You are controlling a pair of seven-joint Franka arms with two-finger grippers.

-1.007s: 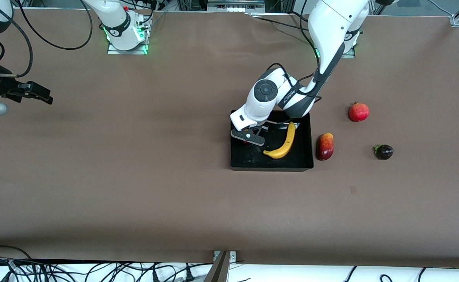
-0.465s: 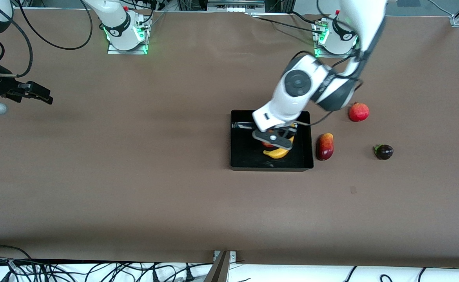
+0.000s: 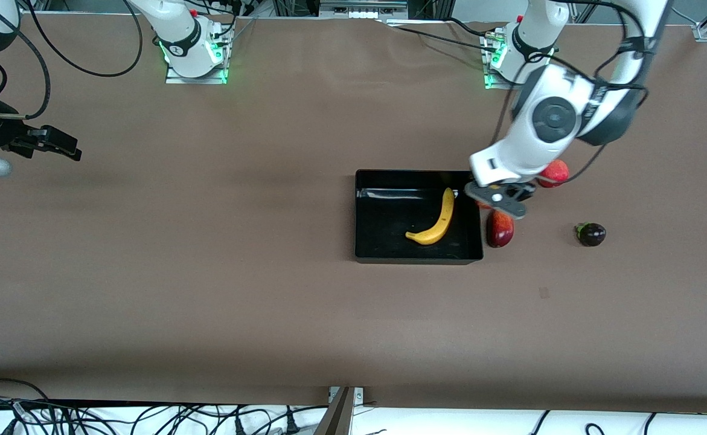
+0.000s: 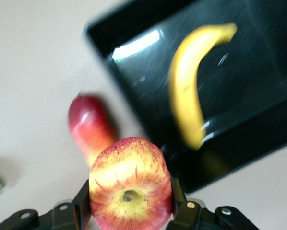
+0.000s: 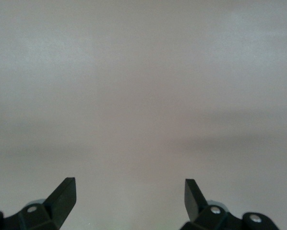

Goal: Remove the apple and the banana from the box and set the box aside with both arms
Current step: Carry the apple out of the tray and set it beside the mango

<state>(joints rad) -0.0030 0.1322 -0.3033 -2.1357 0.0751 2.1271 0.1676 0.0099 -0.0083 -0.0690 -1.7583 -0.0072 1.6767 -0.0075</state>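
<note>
- Left wrist view shows the left pincer (image 4: 130,211) pinching a small round red apple streaked with yellow (image 4: 130,189), one black finger against each flank.
- From the front, that pincer (image 3: 498,201) hangs over the oval dark-red-and-yellow mango (image 3: 500,229), just past the box wall.
- The black rectangular open-top plastic box (image 3: 383,257) sits on the brown worktop (image 3: 208,272); the long curved yellow banana (image 3: 436,220) lies inside it.
- A round red pomegranate (image 3: 557,173) shows partly under the arm; a small dark purple fruit (image 3: 591,234) lies toward the left arm's end.
- The right pincer (image 5: 129,194), jaws spread and holding nothing, waits over bare worktop at the right arm's end.
</note>
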